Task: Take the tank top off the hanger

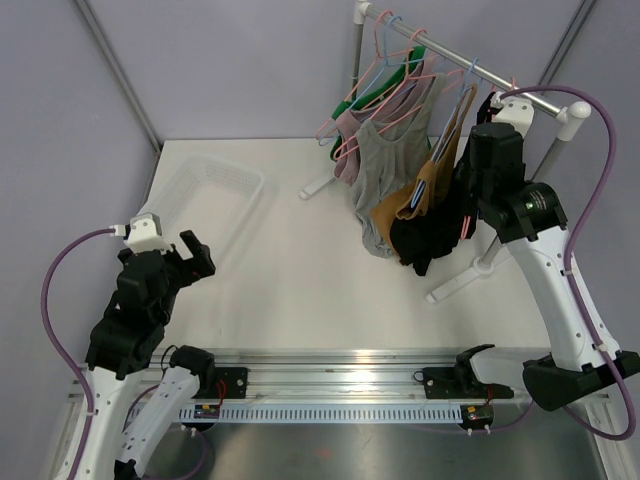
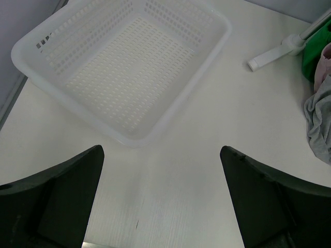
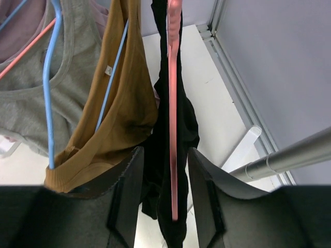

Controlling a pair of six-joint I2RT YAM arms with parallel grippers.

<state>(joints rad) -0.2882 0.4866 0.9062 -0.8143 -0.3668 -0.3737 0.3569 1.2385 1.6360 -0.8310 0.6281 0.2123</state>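
Only the right wrist view is showing the right gripper holding its fingers partway apart on either side of the black tank top, which is hanging limp on a flat pink hanger; whether they are pinching the cloth is not showing. Beside it two more soft tops are hanging, a brown tank top with a ribbed hem and a grey tank top, the brown one on a thin blue hanger and the grey one on a pink hanger. The left wrist view and the top external view are both showing the left gripper spreading wide above the table, facing one white perforated plastic basket.
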